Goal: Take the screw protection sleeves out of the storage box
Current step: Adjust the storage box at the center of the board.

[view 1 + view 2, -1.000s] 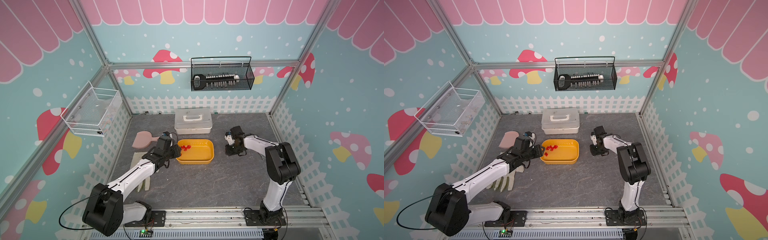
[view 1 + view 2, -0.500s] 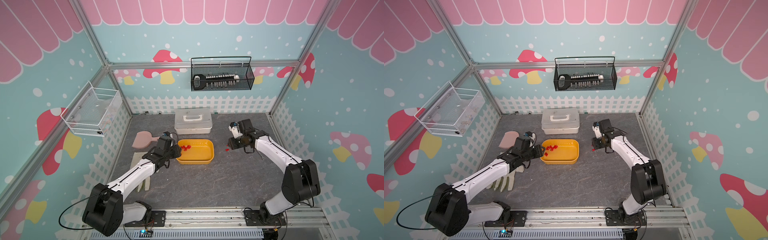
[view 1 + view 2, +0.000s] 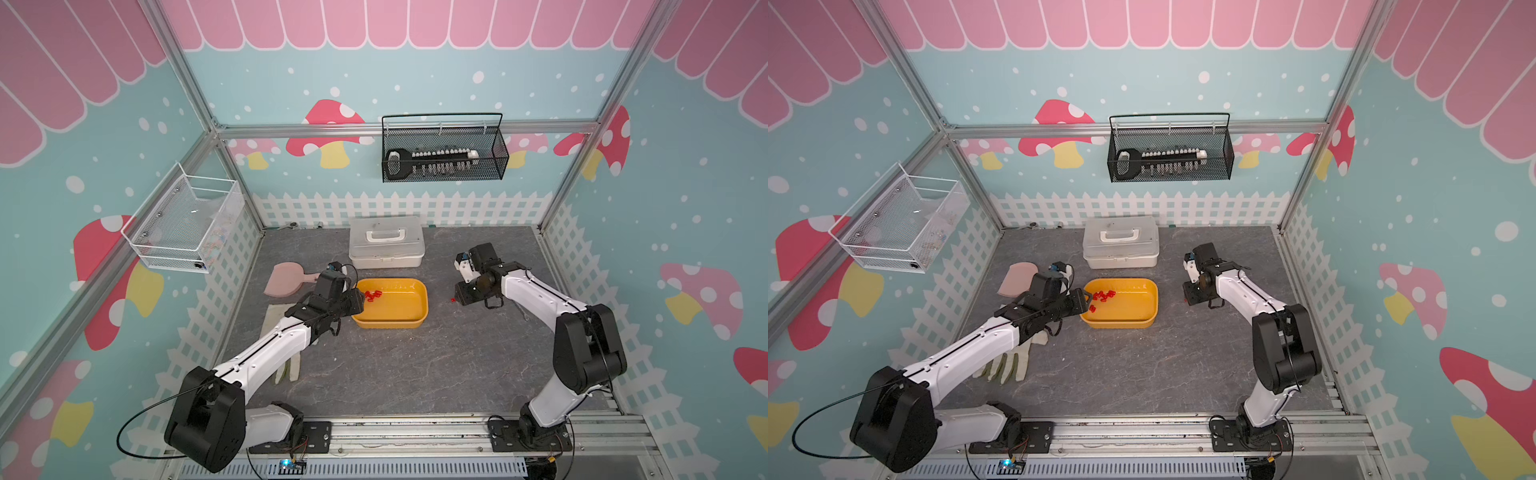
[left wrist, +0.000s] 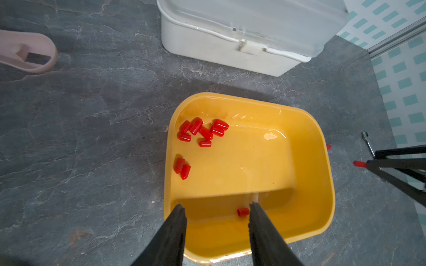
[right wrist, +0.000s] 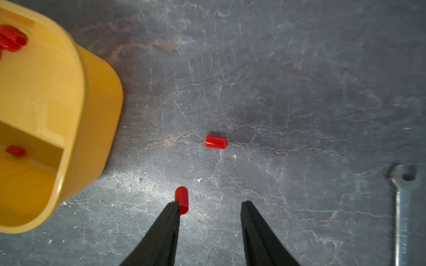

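Observation:
The yellow storage box (image 3: 390, 316) (image 3: 1121, 318) sits mid-table. Several red screw protection sleeves (image 4: 202, 131) lie bunched in one corner of the box (image 4: 253, 161), two more (image 4: 182, 165) lie along its wall, and a single one (image 4: 243, 211) lies beside a fingertip of my left gripper (image 4: 217, 207). That gripper (image 3: 359, 301) is open over the box's left end. My right gripper (image 5: 211, 203) (image 3: 461, 295) is open low over the table, right of the box (image 5: 96, 110). One sleeve (image 5: 182, 199) rests against its fingertip, another (image 5: 216, 142) lies just beyond.
A white lidded case (image 3: 386, 247) stands behind the box. A pink paddle (image 3: 286, 278) and a glove (image 3: 1009, 365) lie at the left. A small wrench (image 5: 402, 207) lies to the right gripper's side. Wire baskets hang on the back and left walls.
My right gripper's jaws have opened wider, and a red sleeve now lies on the table at its tip. The right arm's elbow shifted. The left arm has not moved.

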Controlling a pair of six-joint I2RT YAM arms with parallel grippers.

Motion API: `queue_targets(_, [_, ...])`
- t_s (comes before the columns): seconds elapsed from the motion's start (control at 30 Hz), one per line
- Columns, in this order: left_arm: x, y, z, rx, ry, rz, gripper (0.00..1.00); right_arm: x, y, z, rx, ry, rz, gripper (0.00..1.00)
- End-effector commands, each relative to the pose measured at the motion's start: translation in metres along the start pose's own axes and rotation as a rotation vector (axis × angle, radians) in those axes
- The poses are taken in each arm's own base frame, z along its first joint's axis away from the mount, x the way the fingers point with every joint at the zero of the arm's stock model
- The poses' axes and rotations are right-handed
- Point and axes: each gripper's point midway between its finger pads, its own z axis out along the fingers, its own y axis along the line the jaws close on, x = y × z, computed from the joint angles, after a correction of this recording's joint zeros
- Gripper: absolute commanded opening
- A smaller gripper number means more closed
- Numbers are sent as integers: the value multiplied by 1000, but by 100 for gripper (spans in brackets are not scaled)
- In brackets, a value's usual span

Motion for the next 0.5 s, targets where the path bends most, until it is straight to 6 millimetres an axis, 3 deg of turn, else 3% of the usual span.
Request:
queue_targets(0.0, [-12,-36,-3,82,-4,32,47,12,0,19,-15,54,12,48])
queue_targets(0.23, [-5,-91,14,172,65,97,48,29,0,45,-27,137,28,48])
queue_targets(0.47, [42,-163,53,246,196,179,48,30,-1,51,-42,145,56,48])
